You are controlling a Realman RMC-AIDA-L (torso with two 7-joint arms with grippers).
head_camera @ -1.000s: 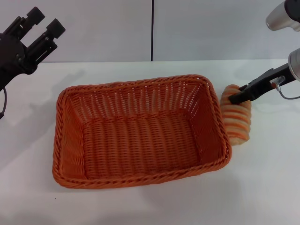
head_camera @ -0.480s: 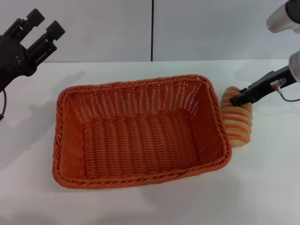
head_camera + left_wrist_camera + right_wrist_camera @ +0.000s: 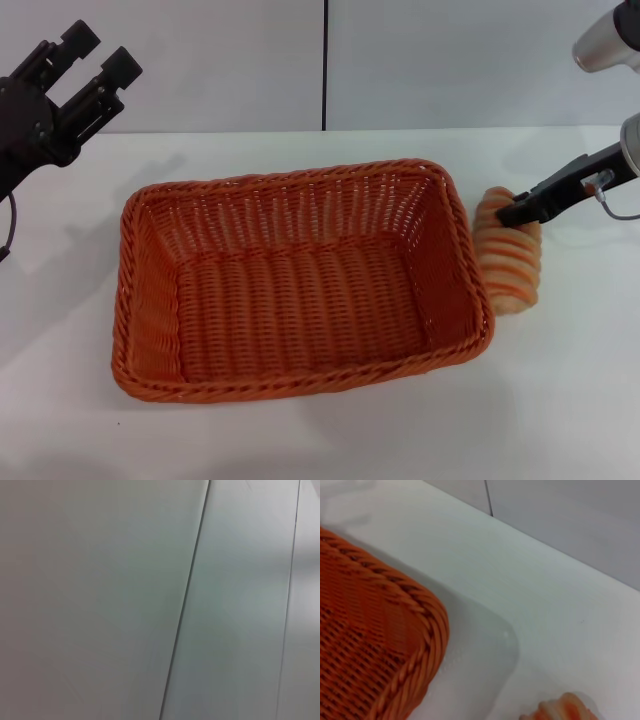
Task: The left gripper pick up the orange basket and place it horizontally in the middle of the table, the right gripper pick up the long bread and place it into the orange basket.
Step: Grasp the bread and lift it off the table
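The orange basket [image 3: 300, 285] lies lengthwise across the middle of the white table [image 3: 560, 400], empty; one of its corners also shows in the right wrist view [image 3: 375, 645]. The long bread [image 3: 510, 262], tan with orange stripes, lies on the table just right of the basket; its end shows in the right wrist view [image 3: 565, 707]. My right gripper [image 3: 512, 211] reaches in from the right and is shut on the bread's far end. High at the far left, clear of the basket, hangs my left gripper [image 3: 98, 52], open and holding nothing.
A pale grey wall [image 3: 450, 60] with a dark vertical seam [image 3: 325, 60] backs the table. The left wrist view shows only that wall [image 3: 100, 600]. Bare tabletop lies in front of the basket and right of the bread.
My right gripper has drawn a little to the right, and the bread's far end has shifted slightly with it. The left gripper and the basket have barely moved.
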